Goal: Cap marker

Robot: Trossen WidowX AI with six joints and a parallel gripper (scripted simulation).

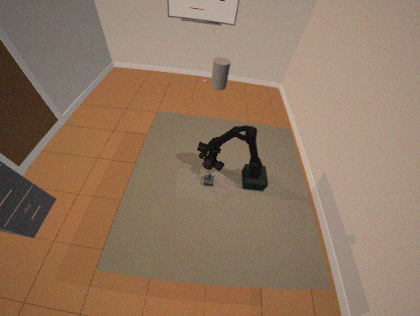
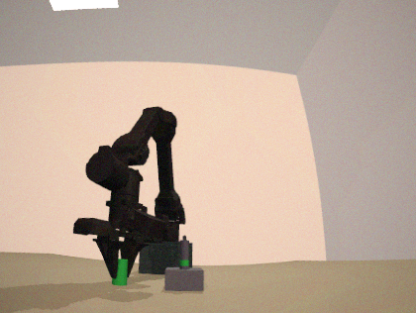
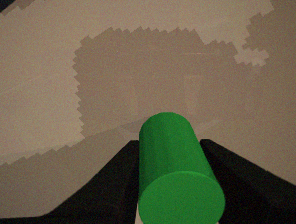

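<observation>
- Cap (image 2: pixel 120 271) stands upright on the tabletop, just beside the holder block (image 2: pixel 184 278).
- Fingers narrow around it; we judge contact likely but unconfirmed.
- Light, rigid, probably slippery: we'd grip mid-height.
</observation>
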